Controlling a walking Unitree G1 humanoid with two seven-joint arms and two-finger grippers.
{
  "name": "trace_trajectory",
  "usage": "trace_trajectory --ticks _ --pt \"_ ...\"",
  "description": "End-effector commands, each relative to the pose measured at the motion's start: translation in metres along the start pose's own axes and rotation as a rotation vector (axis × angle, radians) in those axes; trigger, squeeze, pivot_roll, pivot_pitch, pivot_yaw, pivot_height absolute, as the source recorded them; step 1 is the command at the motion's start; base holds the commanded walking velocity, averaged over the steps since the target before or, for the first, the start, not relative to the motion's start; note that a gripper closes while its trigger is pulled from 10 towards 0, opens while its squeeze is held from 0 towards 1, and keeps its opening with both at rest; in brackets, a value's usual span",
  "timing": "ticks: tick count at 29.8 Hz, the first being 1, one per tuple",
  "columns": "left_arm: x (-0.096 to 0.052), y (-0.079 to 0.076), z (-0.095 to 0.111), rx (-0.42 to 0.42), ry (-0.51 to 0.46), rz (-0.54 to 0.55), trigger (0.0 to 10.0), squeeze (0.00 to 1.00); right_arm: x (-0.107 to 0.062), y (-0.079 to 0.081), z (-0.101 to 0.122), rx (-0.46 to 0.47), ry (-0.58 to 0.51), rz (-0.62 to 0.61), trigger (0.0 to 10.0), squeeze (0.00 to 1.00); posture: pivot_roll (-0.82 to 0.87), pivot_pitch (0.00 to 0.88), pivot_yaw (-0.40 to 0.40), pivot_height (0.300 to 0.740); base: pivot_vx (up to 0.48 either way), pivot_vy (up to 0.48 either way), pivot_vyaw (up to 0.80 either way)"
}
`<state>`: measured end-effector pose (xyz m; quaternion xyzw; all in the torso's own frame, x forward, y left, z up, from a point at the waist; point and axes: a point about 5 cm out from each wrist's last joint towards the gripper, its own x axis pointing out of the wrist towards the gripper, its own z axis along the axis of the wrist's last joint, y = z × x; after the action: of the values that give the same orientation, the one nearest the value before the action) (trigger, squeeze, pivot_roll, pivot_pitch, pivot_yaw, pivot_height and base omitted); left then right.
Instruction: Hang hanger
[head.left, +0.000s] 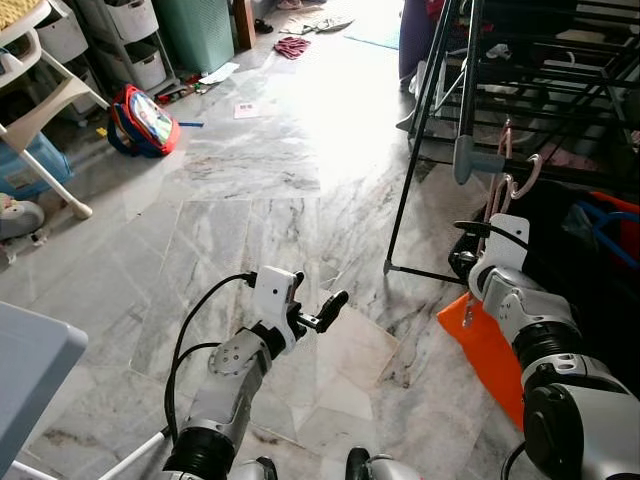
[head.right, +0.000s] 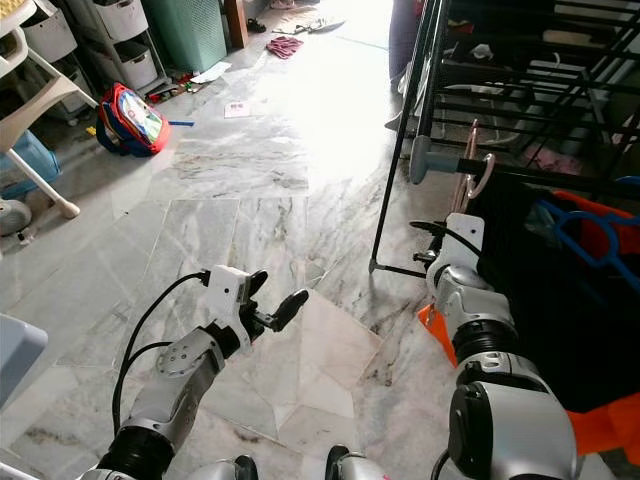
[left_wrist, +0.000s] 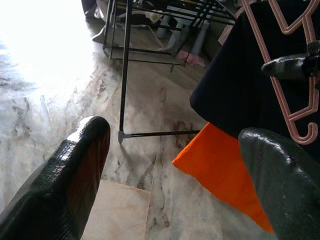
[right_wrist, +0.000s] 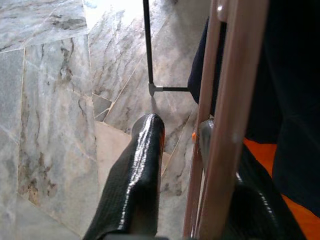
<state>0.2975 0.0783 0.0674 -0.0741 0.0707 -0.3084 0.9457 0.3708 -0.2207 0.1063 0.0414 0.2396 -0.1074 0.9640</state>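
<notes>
Your left arm (head.left: 225, 385) reaches forward and low, elbow bent, forearm angled toward the middle. The left gripper (head.left: 330, 308) points right, toward the right arm, and its two black fingers (left_wrist: 75, 170) stand spread wide with nothing between them. Your right arm (head.left: 545, 345) is lifted higher, forearm running forward and up, wrist held beside the hanger (head.left: 505, 190). The right gripper (right_wrist: 180, 165) points down along the hanger's pink bar: one finger (right_wrist: 137, 175) lies clear on one side, the other sits against the bar on its far side. You can't tell from here whether the bar is actually clamped.
</notes>
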Motion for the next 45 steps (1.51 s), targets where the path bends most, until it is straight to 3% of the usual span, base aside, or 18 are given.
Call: trace_trajectory --ticks 1,3,14,26,42,45 --pt "-0.003 0.000 -0.002 0.011 0.012 -0.003 10.0 0.00 0.000 -0.002 -0.004 -0.041 0.003 -0.011 10.0 1.00 -0.13 0.169 -0.002 0.740 0.000 0.000 0.00" --pt "-0.003 0.000 -0.002 0.013 0.012 -0.002 10.0 0.00 -0.002 -0.002 0.008 -0.130 -0.110 -0.024 10.0 1.00 -0.13 0.168 0.001 0.740 0.000 0.000 0.00" --pt "-0.004 0.002 -0.002 0.011 0.013 0.005 10.0 0.00 -0.020 0.002 0.016 -0.219 -0.281 -0.072 10.0 1.00 -0.14 0.171 0.008 0.740 0.000 0.000 0.00" --pt "-0.001 0.000 -0.003 0.014 0.025 -0.015 10.0 0.00 -0.044 0.004 -0.009 -0.229 -0.316 -0.099 10.0 1.00 -0.16 0.173 0.022 0.740 0.000 0.000 0.00" --pt "0.000 0.003 0.001 0.022 0.009 0.004 10.0 0.00 -0.064 0.018 -0.011 -0.300 -0.467 -0.076 10.0 1.00 -0.16 0.165 0.024 0.740 0.000 0.000 0.00" --pt "-0.002 0.009 0.006 0.067 -0.021 0.071 10.0 0.00 -0.075 0.017 -0.015 -0.291 -0.498 -0.078 10.0 1.00 -0.16 0.164 0.020 0.740 0.000 0.000 0.00"
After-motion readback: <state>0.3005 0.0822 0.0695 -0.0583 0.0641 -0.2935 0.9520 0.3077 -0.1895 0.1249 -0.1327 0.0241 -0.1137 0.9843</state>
